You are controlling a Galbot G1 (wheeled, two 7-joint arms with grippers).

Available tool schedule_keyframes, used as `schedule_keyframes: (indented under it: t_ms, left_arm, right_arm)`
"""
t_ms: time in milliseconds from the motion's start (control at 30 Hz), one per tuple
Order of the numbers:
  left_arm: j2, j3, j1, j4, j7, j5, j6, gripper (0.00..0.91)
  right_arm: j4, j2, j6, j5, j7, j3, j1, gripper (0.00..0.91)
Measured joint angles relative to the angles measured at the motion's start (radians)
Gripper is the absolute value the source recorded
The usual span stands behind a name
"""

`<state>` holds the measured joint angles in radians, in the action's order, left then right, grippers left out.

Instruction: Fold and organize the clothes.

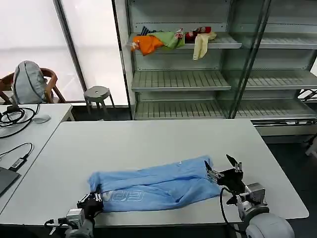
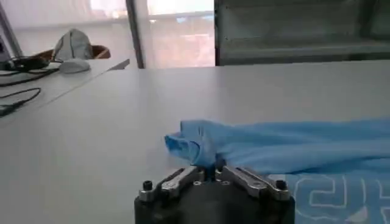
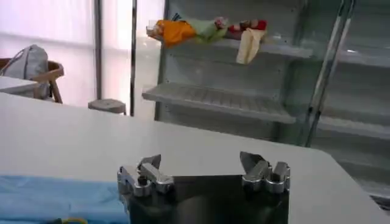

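— Where is the T-shirt [image 1: 157,188]?
— On the white table [image 1: 148,139] near its front edge, bunched into a long band running side to side.
— And the grippers?
— One at each end. The left gripper [image 1: 91,202] has its fingers closed on the left end's fabric. The right gripper [image 1: 224,167] has its fingers spread apart, just beside the right end, holding nothing.

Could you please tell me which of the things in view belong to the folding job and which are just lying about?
Part of the job:
- light blue T-shirt, bunched lengthwise on the white table
- left pincer, shut on the shirt's left end
- right pincer, open at its right end

Just lying about:
- heaped garments on the shelf
- cables on the side desk
- stool
- grey backpack on a chair
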<state>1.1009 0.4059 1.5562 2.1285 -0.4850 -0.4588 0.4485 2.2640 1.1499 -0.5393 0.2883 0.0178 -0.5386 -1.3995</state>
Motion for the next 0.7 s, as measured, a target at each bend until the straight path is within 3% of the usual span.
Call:
schedule_keyframes:
  t_ms: [467,700]
  left_arm:
    - [-0.088,0.421,0.022,-0.021,0.198,0.052,0.053,0.010]
    - [-0.104,0.502,-0.004,0.039,0.275,0.076,0.087,0.020]
  right_arm:
    - [-0.001,-0.002,0.007,-0.004,-0.003,-0.002,0.007,0.907]
    - [0.000,0.003,0.008,-0.015,-0.003,-0.006,-0.001,0.907]
